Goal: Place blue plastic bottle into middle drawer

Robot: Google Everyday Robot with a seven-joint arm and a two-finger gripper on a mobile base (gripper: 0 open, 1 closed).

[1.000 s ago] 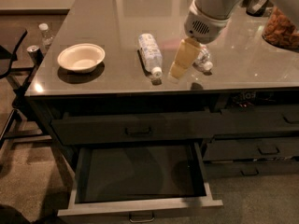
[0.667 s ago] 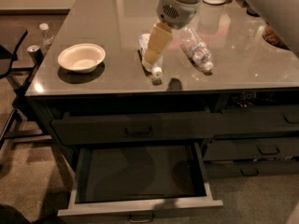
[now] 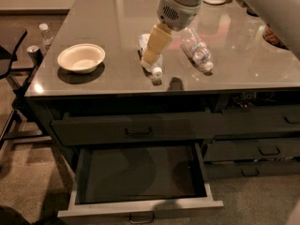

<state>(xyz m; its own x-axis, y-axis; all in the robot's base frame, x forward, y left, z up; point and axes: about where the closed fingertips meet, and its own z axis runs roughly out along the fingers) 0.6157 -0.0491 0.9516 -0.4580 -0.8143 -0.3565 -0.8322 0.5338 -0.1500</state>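
The blue plastic bottle [image 3: 156, 67] lies on its side on the grey tabletop [image 3: 103, 27], white cap toward the front edge. My gripper [image 3: 153, 48] hangs from the arm right over the bottle's body and hides most of it. The middle drawer [image 3: 140, 172] stands pulled out below the table's front, its dark interior bare.
A clear ribbed bottle [image 3: 197, 50] lies just right of the gripper. A white bowl [image 3: 81, 57] sits at the left of the tabletop. The top drawer [image 3: 136, 128] is shut; narrower drawers [image 3: 262, 150] are at the right. A bottle [image 3: 45, 34] and a can [image 3: 33, 53] stand beyond the left edge.
My gripper has moved left, from over the clear ribbed bottle to over the blue plastic bottle. The bottles and the drawer have not moved.
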